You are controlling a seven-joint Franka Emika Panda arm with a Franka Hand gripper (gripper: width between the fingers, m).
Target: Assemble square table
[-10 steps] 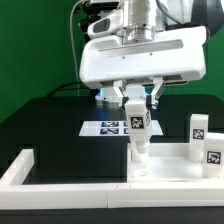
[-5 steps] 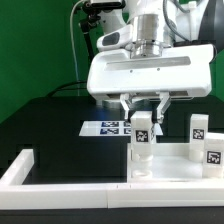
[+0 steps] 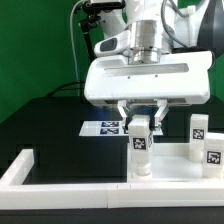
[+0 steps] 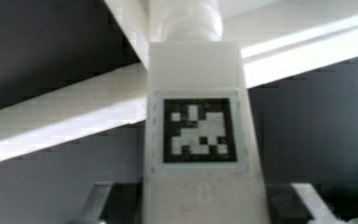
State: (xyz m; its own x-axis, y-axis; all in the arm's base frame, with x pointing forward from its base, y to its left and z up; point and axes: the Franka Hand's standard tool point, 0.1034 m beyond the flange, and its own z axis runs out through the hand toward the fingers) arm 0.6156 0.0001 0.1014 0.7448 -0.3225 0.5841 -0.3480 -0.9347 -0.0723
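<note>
My gripper [image 3: 141, 118] is shut on the top of a short white leg [image 3: 140, 146]. The leg stands upright with its foot on the near left corner of the square table top [image 3: 175, 166]. Its tag faces the exterior camera. Two more tagged legs [image 3: 198, 128] [image 3: 212, 152] stand upright on the top at the exterior view's right. In the wrist view the held leg [image 4: 197, 90] runs away from the camera between the two fingers [image 4: 108, 200]. My gripper [image 4: 202, 205] grips its near end, and white bars of the top or rail cross behind it.
The marker board [image 3: 108, 127] lies flat on the black table behind the leg. A long white border rail [image 3: 70, 186] runs along the front, with a side piece [image 3: 14, 168] at the exterior view's left. A green backdrop stands behind.
The hand has moved down a little, carrying the leg with it. The leg has shifted slightly to the exterior view's right, and its tag sits lower.
</note>
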